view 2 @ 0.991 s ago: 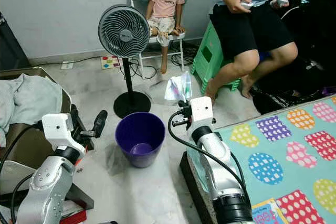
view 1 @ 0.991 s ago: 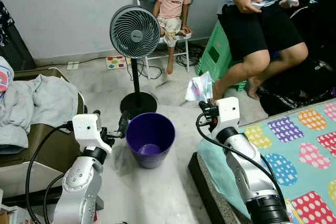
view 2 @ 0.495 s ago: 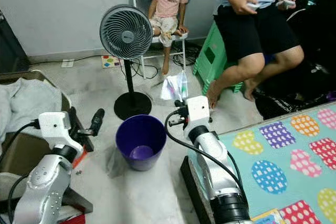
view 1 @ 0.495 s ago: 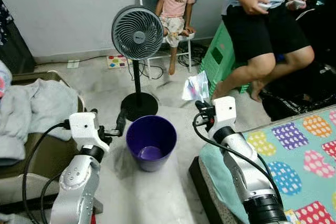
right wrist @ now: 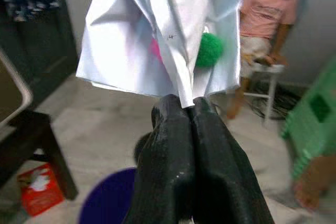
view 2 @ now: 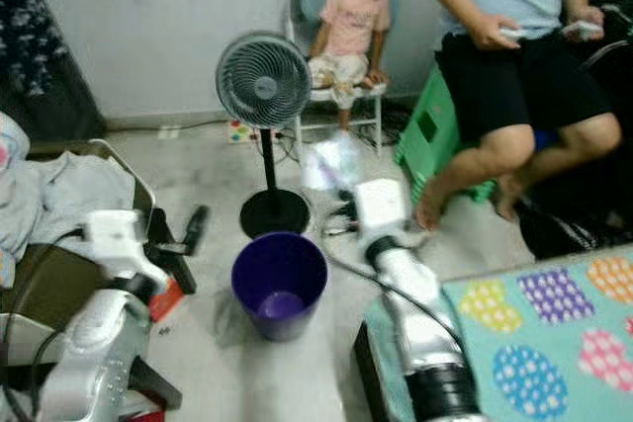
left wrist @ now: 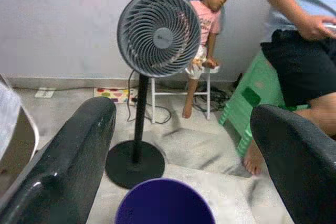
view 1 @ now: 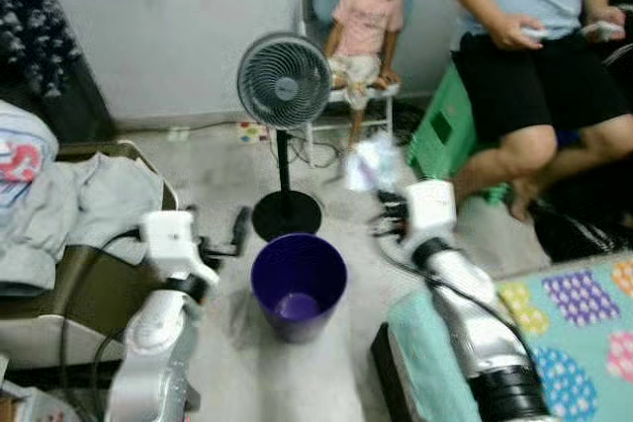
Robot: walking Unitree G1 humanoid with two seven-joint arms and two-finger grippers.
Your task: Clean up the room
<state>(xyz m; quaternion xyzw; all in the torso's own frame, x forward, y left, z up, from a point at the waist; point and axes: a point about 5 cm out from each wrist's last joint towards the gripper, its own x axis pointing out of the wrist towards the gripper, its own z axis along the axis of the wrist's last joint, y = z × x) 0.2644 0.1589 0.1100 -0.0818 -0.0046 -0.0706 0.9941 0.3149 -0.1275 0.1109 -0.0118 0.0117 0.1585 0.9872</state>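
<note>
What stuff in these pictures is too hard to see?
- Right pincer: shut on a white bag. In the blurred eye views the bag is a smear.
- Pink and green things inside the bag: seen through the plastic in the right wrist view; I cannot tell what they are.
- Bin: in the left wrist view the bottom edge cuts off all but its rim.
- Seated person: head cut off by the top edge.

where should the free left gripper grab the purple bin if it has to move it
Best bet is the purple bin's rim on the side nearest the left gripper, coming down from above. The bin stands upright and open-topped on the floor, so one finger can slip inside the thin wall and one outside. Its smooth round body looks too wide to span.
</note>
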